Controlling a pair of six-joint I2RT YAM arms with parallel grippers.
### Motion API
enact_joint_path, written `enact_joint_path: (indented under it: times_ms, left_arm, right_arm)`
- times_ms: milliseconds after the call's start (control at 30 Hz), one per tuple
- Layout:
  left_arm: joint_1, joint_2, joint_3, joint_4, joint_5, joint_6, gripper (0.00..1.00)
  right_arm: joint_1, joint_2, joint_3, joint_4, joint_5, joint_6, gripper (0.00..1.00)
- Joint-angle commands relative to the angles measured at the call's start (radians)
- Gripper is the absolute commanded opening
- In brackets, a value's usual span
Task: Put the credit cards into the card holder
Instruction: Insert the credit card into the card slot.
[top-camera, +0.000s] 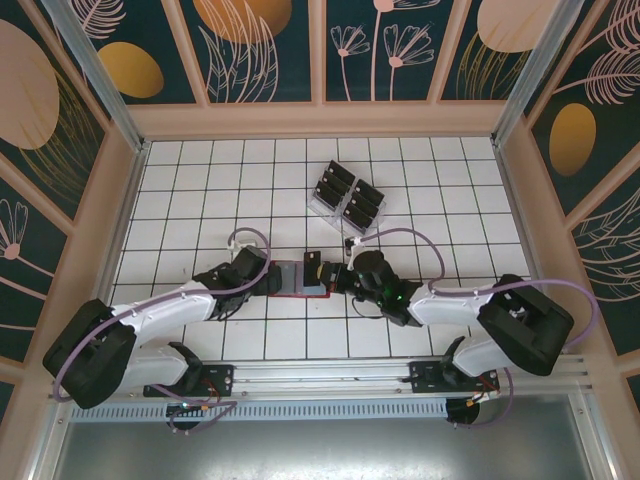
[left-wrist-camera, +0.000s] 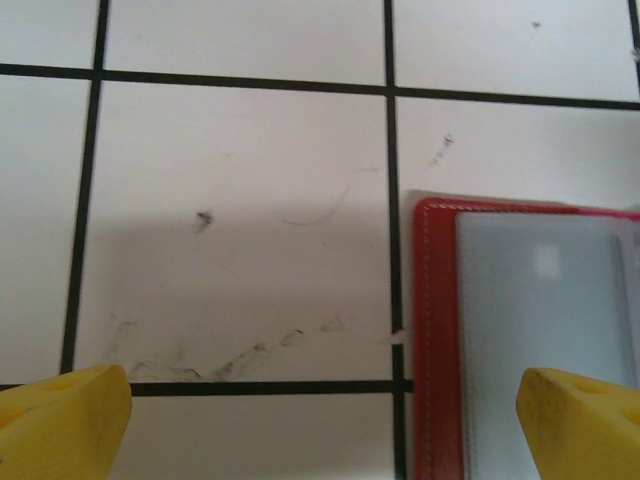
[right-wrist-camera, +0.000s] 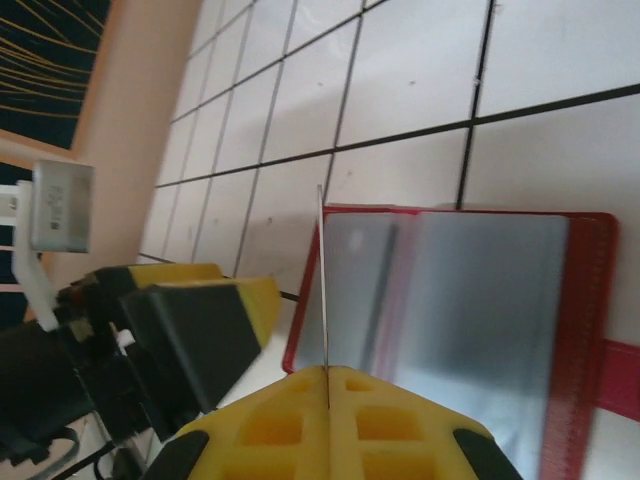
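The card holder (top-camera: 297, 280) lies open on the white tiled table (top-camera: 200, 180) between the two arms, its red border and greyish pockets facing up. The right gripper (right-wrist-camera: 327, 385) is pinched tight on a single credit card (right-wrist-camera: 322, 270). From the wrist the card is a thin edge-on line above the holder's near pocket, and whether it has entered the pocket cannot be made out. The left gripper (left-wrist-camera: 320, 425) is spread wide and holds nothing. One yellow fingertip (left-wrist-camera: 585, 425), cut off by the frame, sits over the holder's grey pocket, contact unclear. Further back, more black cards (top-camera: 340, 182) sit in a clear rack (top-camera: 322, 207).
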Motion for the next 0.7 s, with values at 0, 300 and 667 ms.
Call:
enact_joint_path:
  times_ms: [0,300,667]
  left_arm:
    - [-0.033,0.030,0.026,-0.024,-0.061,-0.016,0.98]
    - [-0.050,0.061,0.032,-0.015,-0.115,-0.020,0.98]
    - [-0.052,0.099,0.018,0.002,-0.135,-0.034,0.99]
  right_arm:
    - [0.019,0.042,-0.029,0.217,0.057,0.098,0.00]
    - [0.030,0.107,-0.039,0.270,0.083,0.130,0.00]
    - [0.030,0.152,-0.047,0.289,0.096,0.140,0.00]
